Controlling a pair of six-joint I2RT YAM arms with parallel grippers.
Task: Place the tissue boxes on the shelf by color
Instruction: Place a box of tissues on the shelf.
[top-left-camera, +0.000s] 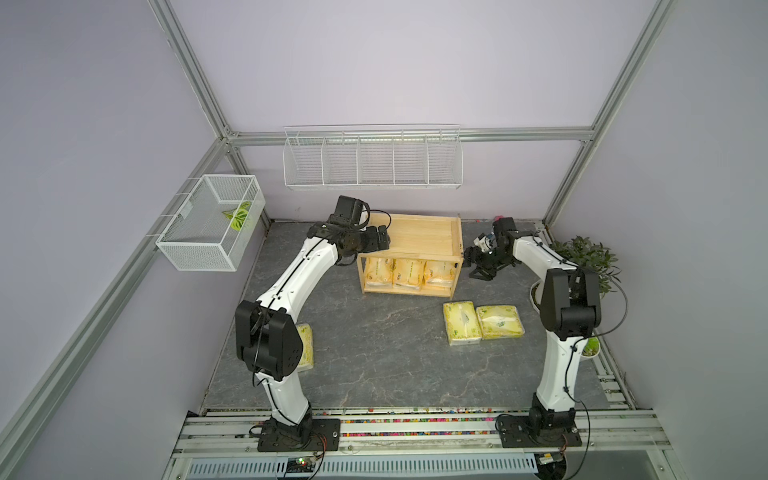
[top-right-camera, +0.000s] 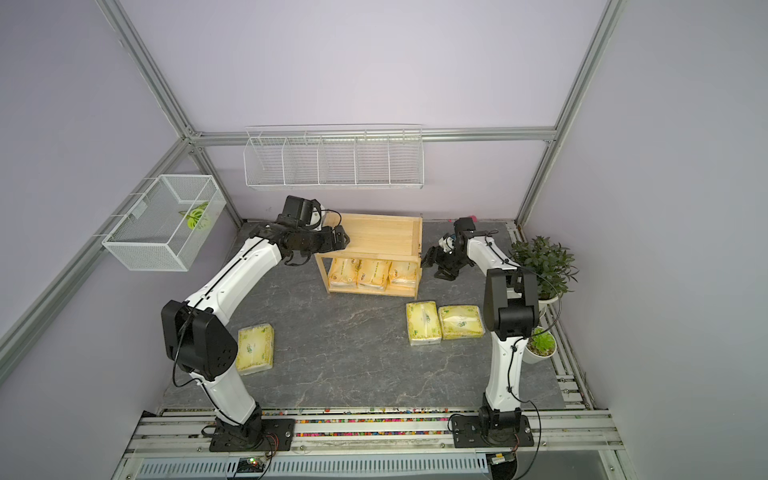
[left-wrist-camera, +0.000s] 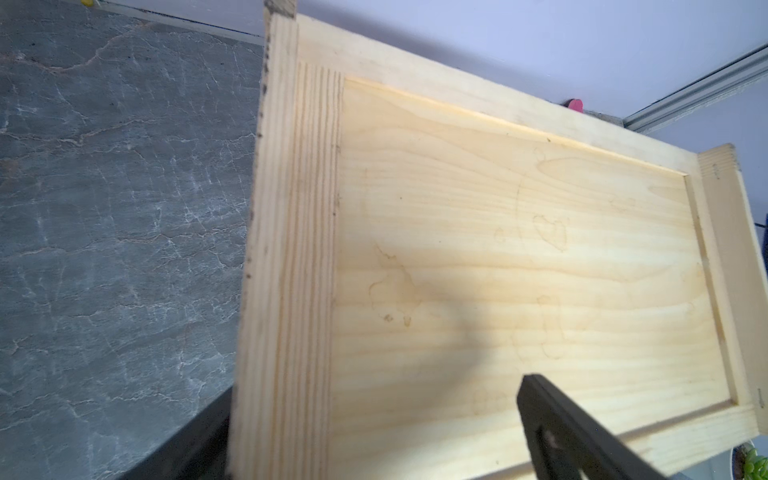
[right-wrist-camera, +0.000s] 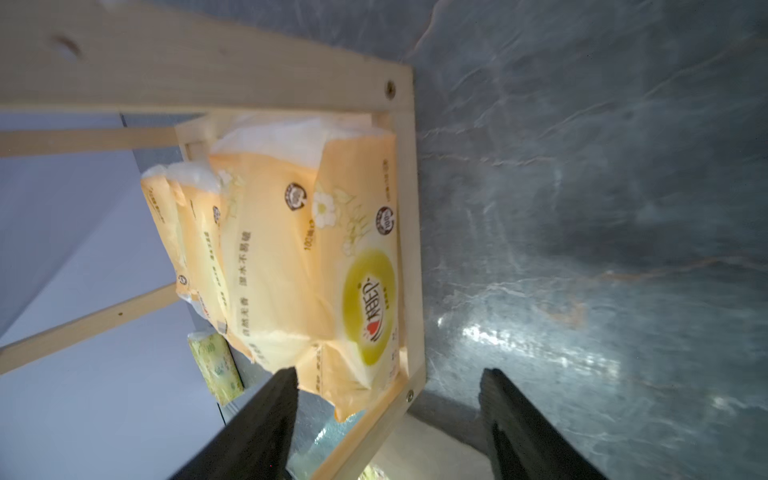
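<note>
The wooden shelf (top-left-camera: 415, 235) (top-right-camera: 376, 237) stands at the back of the table. Three orange tissue boxes (top-left-camera: 409, 273) (top-right-camera: 372, 274) (right-wrist-camera: 291, 257) stand side by side on its lower tier. Two yellow-green tissue boxes (top-left-camera: 461, 323) (top-left-camera: 500, 321) lie in front of it on the right. A third one (top-right-camera: 255, 347) lies by the left arm. My left gripper (top-left-camera: 384, 241) (left-wrist-camera: 376, 399) is open over the left rim of the shelf's bare top tray (left-wrist-camera: 519, 249). My right gripper (top-left-camera: 469, 257) (right-wrist-camera: 388, 374) is open at the shelf's right end, its fingers (right-wrist-camera: 274, 415) apart on either side of the lower rail.
A white wire divided rack (top-left-camera: 372, 160) hangs on the back wall. A white mesh basket (top-left-camera: 212, 232) hangs on the left wall. Potted plants (top-left-camera: 588, 257) (top-left-camera: 590, 347) stand along the right edge, close to the right arm.
</note>
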